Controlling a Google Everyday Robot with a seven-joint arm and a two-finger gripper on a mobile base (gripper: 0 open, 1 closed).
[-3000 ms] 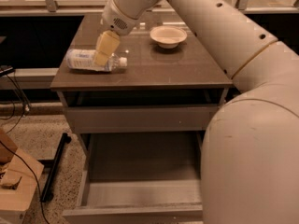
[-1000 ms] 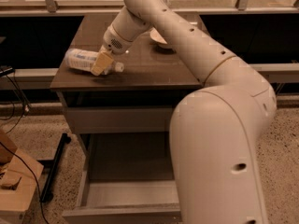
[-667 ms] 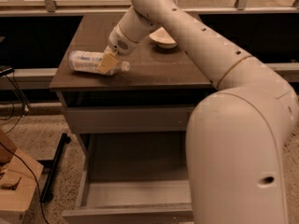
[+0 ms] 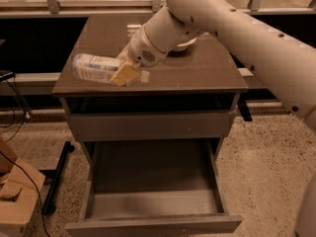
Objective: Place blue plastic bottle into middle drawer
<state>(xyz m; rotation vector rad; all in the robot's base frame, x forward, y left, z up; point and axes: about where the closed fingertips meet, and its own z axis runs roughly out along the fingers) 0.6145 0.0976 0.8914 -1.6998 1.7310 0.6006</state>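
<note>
"On the cabinet top [image 4: 197,68], near its left front corner, the blue plastic bottle [image 4: 94,66] lies on its side, and the gripper [image 4: 126,74] is clamped on its right end. What does the lift call for?"

"I'd raise it straight up first. It is held by one end, so the long free end could sag or swing. Then carry it forward past the upper drawer front [image 4: 148,126] and lower it over the middle drawer [image 4: 153,181], which stands pulled out below with its floor bare."

"Let go high or low?"

"Low, I think, and lengthwise along the drawer, so it neither bounces nor rolls hard against the side walls."

"And the count?"

"One bottle, one gripper on one arm [image 4: 237,28], one drawer open, one flat drawer front above it. One cardboard box [image 4: 12,201] sits on the ground at the left. Whatever lies behind the arm I cannot count"
</note>
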